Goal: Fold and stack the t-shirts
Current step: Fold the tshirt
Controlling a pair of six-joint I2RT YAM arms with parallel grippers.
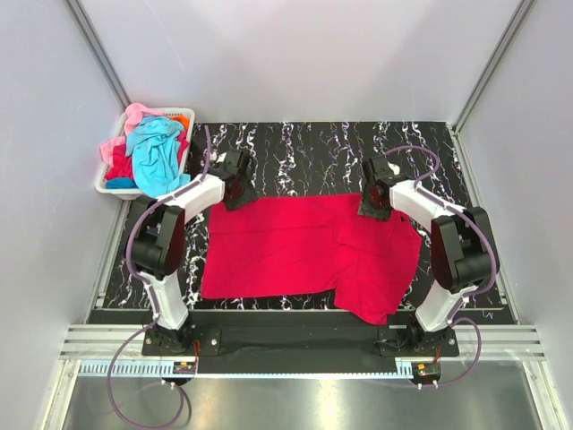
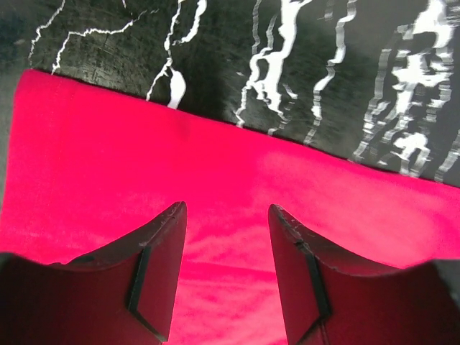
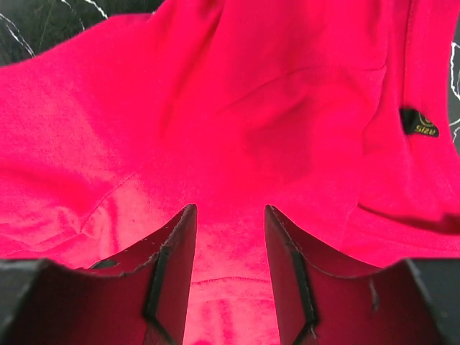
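The crimson-red t-shirt (image 1: 304, 246) lies spread on the black marbled table, its right part rumpled toward the front. My left gripper (image 1: 238, 193) is open over the shirt's back left edge; the left wrist view shows red cloth (image 2: 215, 180) under the gap between its fingers. My right gripper (image 1: 373, 208) is open over the shirt's back right edge; the right wrist view shows cloth (image 3: 237, 108) with a small black label (image 3: 418, 122). Turquoise (image 1: 157, 152), pink (image 1: 134, 116) and orange (image 1: 182, 118) t-shirts lie heaped in the basket.
A white plastic basket (image 1: 109, 189) stands at the table's back left corner. The black marbled table (image 1: 304, 152) shows behind the red shirt. Grey walls close in on the left, back and right.
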